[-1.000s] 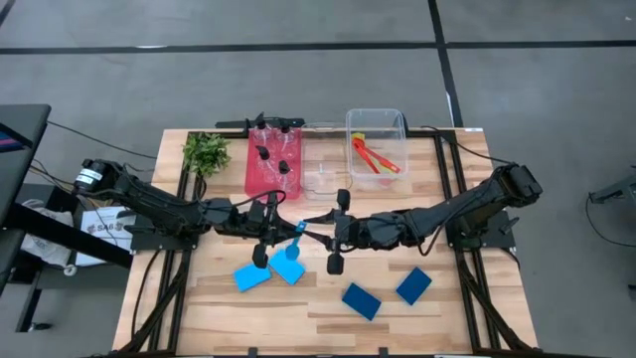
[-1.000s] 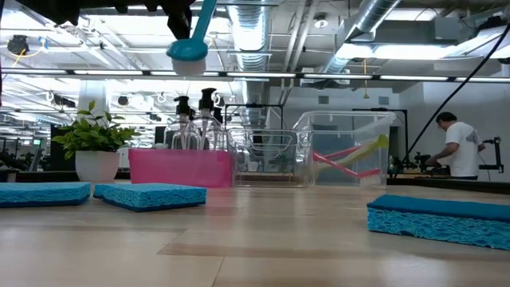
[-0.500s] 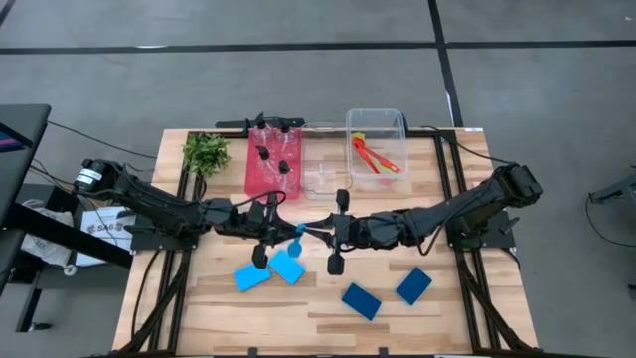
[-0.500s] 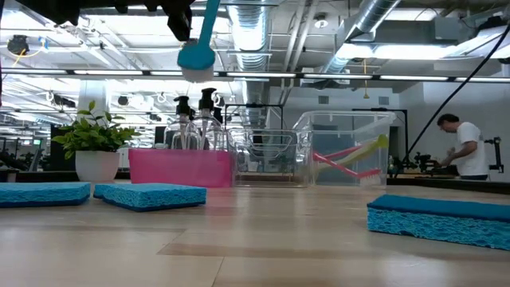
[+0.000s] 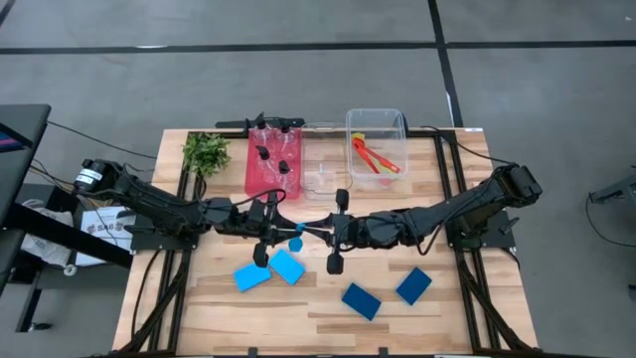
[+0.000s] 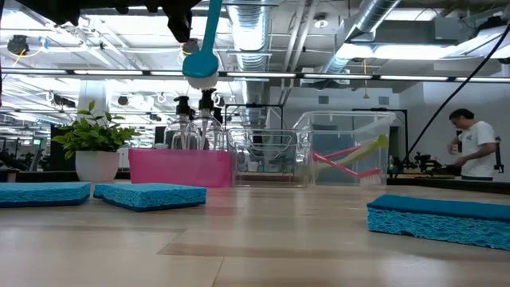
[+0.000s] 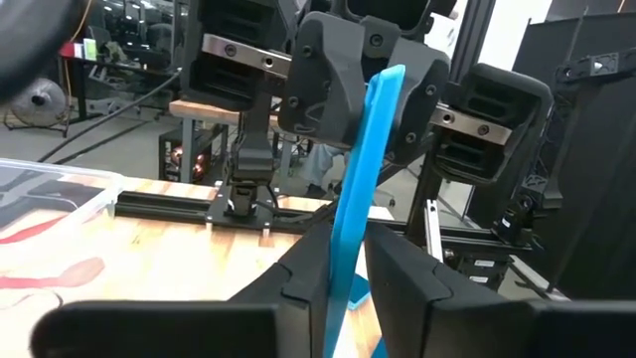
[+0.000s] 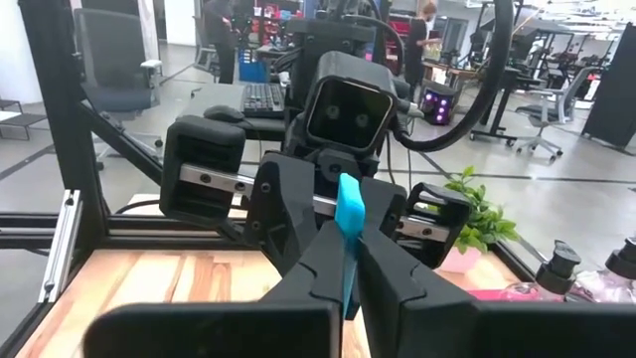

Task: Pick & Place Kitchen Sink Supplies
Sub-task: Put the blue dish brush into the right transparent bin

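Observation:
My two grippers face each other above mid-table, the left gripper point(image 5: 282, 231) point(image 7: 346, 290) and the right gripper point(image 5: 320, 231) point(image 8: 350, 267), both shut on one blue brush point(image 5: 297, 241). The low view shows its round head point(image 6: 199, 65) hanging high over the table. Two light-blue sponges point(image 5: 250, 276) point(image 5: 288, 266) and two dark-blue sponges point(image 5: 362, 300) point(image 5: 413, 285) lie flat on the wood. Pump bottles point(image 5: 274, 157) stand in the pink bin. Red and yellow-green brushes point(image 5: 376, 157) lie in the clear bin. My left gripper pinches the blue brush's handle point(image 7: 350, 249) between its two fingers, coming level from the table's left, fingers across the handle. The brush is lifted clear, head hanging down. My right gripper pinches the handle near its free end point(image 8: 350, 214) between its two fingers, level from the table's right.
A leafy plant point(image 5: 206, 151) stands at the far left corner. The pink bin point(image 5: 254, 177), a small clear bin point(image 5: 320, 175) and the larger clear bin point(image 5: 376, 121) line the far edge. A person point(image 6: 476, 151) stands in the room beyond the table.
The blue brush has tipped more upright between the grippers: its head, which slanted out toward the near edge, has swung in under the grippers and hangs a little lower. Both arms have stayed where they were.

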You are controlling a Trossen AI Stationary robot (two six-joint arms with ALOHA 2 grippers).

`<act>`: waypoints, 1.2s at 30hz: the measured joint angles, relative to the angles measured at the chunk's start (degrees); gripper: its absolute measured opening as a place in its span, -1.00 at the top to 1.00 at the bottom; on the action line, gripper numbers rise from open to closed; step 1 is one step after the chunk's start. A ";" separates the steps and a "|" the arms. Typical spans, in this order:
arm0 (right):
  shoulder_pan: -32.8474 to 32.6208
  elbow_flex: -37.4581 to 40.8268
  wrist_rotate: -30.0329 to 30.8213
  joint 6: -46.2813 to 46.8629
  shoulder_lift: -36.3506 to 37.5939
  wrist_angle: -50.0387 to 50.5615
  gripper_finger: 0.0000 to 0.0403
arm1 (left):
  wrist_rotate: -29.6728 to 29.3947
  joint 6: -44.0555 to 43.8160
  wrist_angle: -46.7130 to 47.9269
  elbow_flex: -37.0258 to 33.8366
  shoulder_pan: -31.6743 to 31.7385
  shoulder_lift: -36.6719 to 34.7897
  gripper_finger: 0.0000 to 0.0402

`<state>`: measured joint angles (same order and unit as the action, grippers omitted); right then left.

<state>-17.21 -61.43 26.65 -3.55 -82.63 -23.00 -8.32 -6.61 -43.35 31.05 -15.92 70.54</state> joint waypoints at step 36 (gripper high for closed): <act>-9.87 0.04 13.81 0.63 3.32 12.37 1.00 | -1.90 1.88 1.34 0.00 -0.24 0.00 0.14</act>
<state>-27.08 -61.39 40.47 -2.93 -79.31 -10.64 -10.22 -4.73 -42.01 31.05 -16.16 70.54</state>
